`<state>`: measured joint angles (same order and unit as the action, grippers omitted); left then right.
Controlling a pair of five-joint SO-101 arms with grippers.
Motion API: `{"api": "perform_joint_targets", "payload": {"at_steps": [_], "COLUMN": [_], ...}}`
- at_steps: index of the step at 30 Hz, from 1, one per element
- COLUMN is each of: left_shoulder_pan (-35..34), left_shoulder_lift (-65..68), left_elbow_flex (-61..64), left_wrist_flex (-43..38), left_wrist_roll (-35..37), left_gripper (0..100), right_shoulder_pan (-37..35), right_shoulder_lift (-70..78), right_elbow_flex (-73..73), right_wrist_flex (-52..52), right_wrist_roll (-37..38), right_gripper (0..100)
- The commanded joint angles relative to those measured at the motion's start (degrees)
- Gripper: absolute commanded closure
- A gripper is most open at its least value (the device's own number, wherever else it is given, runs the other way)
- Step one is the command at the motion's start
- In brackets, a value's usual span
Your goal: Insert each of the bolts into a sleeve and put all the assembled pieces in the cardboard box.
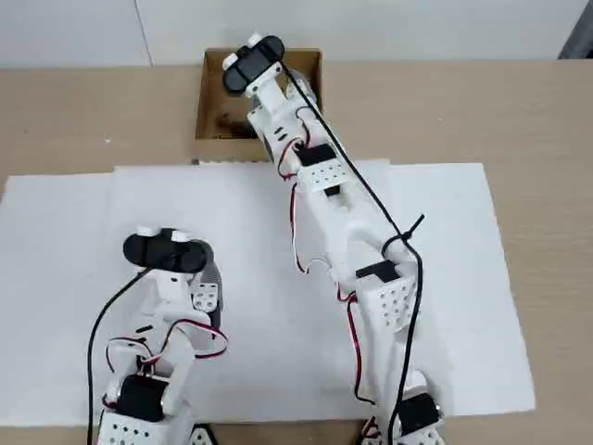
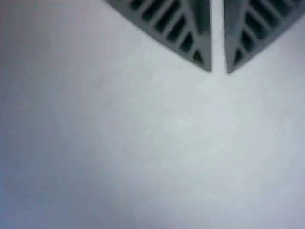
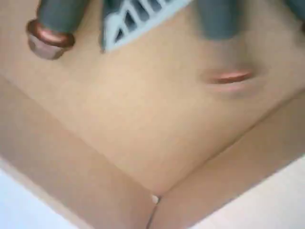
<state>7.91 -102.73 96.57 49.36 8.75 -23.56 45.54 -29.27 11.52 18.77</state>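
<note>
Dark grey sleeves with copper-coloured bolt ends lie in the brown cardboard box [image 1: 209, 93] at the table's far edge, beside the right claw [image 3: 152, 24], whose state I cannot tell; left claw [image 2: 218, 67] nearly closed, empty; each piece is likely light, rigid and roll-prone; pinch mid-sleeve.

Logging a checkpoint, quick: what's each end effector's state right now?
Left end effector: closed, empty, over the white paper.
Right end effector: inside the cardboard box; open or closed cannot be told.
</note>
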Motion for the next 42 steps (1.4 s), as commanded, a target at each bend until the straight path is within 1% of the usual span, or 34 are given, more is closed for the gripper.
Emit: {"api": "perform_joint_targets", "payload": {"at_steps": [1,5,6,12,17,23,34,38,42], "left_shoulder_pan": [-0.2,-0.2,-0.2,-0.2,-0.2,-0.2,-0.2,-0.2,-0.2], "left_shoulder_lift": [-0.4,-0.4,-0.4,-0.4,-0.4,-0.4,-0.4,-0.4,-0.4], "left_elbow_flex": [-0.2,-0.2,-0.2,-0.2,-0.2,-0.2,-0.2,-0.2,-0.2], "left_wrist_flex": [0.2,0.2,0.2,0.2,0.2,0.2,0.2,0.2,0.2], "left_wrist_roll": [-0.1,-0.1,-0.1,-0.1,-0.1,-0.1,-0.1,-0.1,-0.1], "left_gripper": [99,99,99,99,99,99,99,99,99], "right_shoulder_pan": [-0.4,-0.2,-0.2,-1.4,-1.4,-1.5,-1.0,1.3,5.3], "right_shoulder_lift": [-5.0,-6.4,-6.8,-12.7,-20.0,-30.8,-48.0,-53.2,-57.9], "right_elbow_flex": [-3.2,-3.2,-3.2,-3.2,-3.2,-3.2,-3.2,-3.2,-3.2], "right_wrist_flex": [0.8,0.9,1.0,11.5,18.2,32.5,53.1,58.6,66.0], "right_wrist_roll": [0.8,0.8,0.8,0.7,0.6,0.5,0.4,-2.3,-5.5], "right_gripper": [86.5,98.3,99.8,99.7,99.7,99.7,99.5,99.5,99.5]}}
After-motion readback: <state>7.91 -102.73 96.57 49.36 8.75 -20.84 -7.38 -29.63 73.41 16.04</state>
